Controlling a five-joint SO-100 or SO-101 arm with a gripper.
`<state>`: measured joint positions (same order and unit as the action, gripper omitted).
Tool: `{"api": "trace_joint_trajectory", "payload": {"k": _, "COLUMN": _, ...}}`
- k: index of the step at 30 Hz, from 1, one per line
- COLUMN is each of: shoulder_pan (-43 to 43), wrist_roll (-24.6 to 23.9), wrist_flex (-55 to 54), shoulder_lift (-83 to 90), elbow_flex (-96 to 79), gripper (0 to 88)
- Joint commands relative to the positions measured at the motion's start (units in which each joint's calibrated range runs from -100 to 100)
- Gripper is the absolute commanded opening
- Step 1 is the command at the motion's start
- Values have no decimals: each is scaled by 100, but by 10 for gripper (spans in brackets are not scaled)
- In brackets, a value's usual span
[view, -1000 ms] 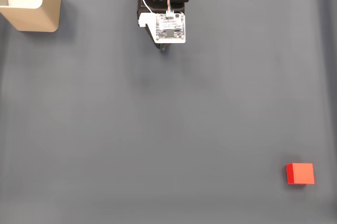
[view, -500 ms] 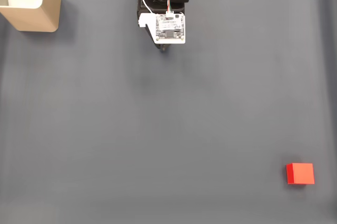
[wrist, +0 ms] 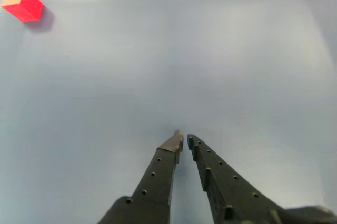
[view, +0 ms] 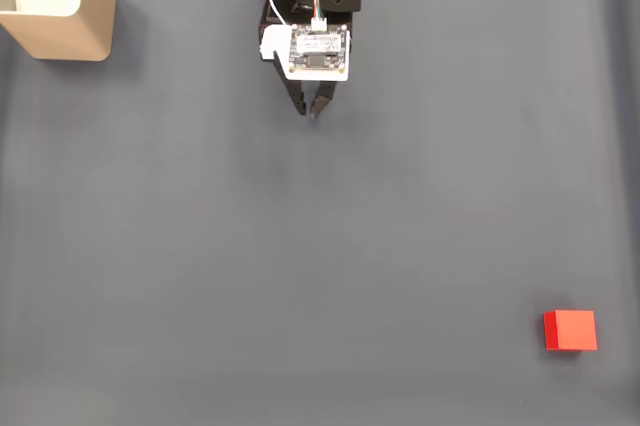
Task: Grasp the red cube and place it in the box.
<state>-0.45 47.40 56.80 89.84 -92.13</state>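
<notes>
**A:** ok so where's the red cube sitting right now?

**B:** Fixed view has it way down in the lower right corner of the dark grey mat, flat on the surface, nothing touching it. In the wrist view it's that little red block up in the top left corner, throwing a small shadow to its right.

**A:** and the box?

**B:** The box is in the opposite corner, top left of the fixed view, partly cut off by the frame edge. Tan walls, white padding showing inside. Well apart from the cube, basically the whole mat between them.

**A:** what's the gripper doing?

**B:** The gripper is up near the top middle of the fixed view, just below the arm's base, with a white circuit board on top of it. Wrist view shows the two black fingers nearly together, only a thin gap at the tips, nothing between them. It's far from both the cube and the box.
</notes>
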Motion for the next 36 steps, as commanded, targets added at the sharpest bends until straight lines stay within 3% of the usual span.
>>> {"api": "trace_joint_trajectory", "payload": {"k": 1, "shoulder_pan": -90, "wrist_roll": -15, "wrist_flex": -238, "shoulder_lift": -613, "elbow_flex": 837, "gripper": 0}}
{"api": "trace_joint_trajectory", "payload": {"k": 36, "shoulder_pan": -1561, "wrist_roll": 357, "wrist_flex": -910, "shoulder_lift": -6107, "elbow_flex": 6212, "gripper": 7}}
